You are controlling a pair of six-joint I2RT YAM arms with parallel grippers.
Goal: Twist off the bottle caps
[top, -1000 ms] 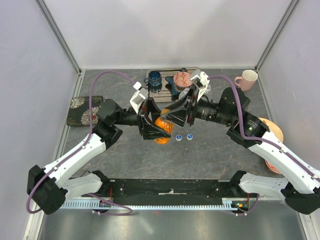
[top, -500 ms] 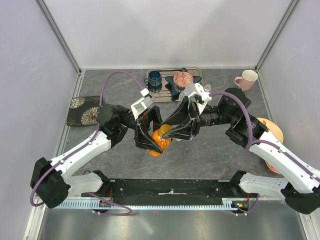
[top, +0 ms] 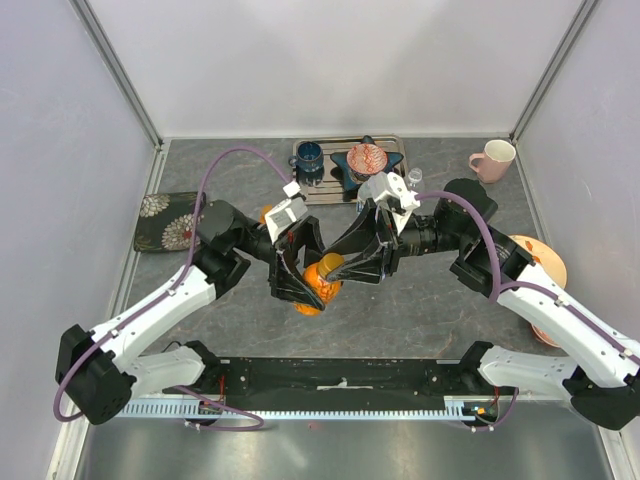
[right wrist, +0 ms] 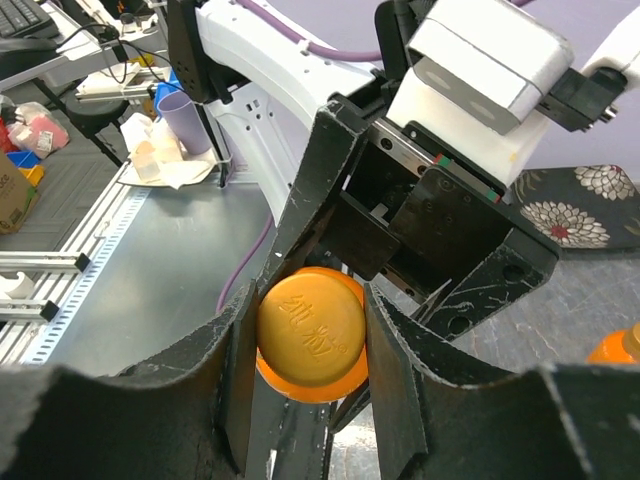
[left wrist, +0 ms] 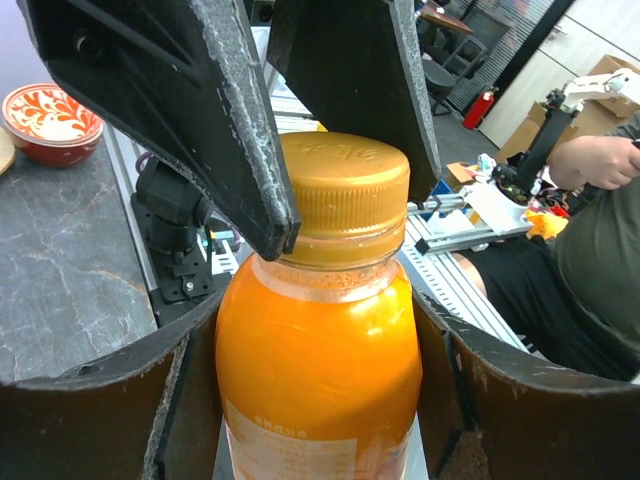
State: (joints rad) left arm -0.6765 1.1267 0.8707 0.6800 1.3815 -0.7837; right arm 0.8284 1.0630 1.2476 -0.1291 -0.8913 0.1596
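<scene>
Top external view, contents as seen: left gripper (top: 298,282), fingers closed round the body of an orange bottle (top: 318,286) and holding it tilted between the two arms over the near middle of the table (top: 420,300); whether the bottle's base touches the surface cannot be told. Right gripper (top: 350,262), reaching in from the opposite side, jaws pinched on the bottle's orange cap (top: 331,262). At the far edge is a tray (top: 340,140) carrying a blue mug (top: 308,157) and a red patterned bowl (top: 365,158). A pink mug (top: 493,158) sits in the far right corner, an orange plate (top: 550,262) lies partly under the right arm, and a flowered cloth (top: 168,218) lies at the left. Left wrist view — the bottle fills the frame, full of orange liquid, with the cap seated on the neck. The left arm's two dark fingers (left wrist: 100,400) press its sides, and the right arm's fingers grip the cap from above. Right wrist view — the cap is seen end-on, embossed lettering on top, clamped on both sides. A second orange bottle (right wrist: 615,350) shows at the right margin, near the cloth.
</scene>
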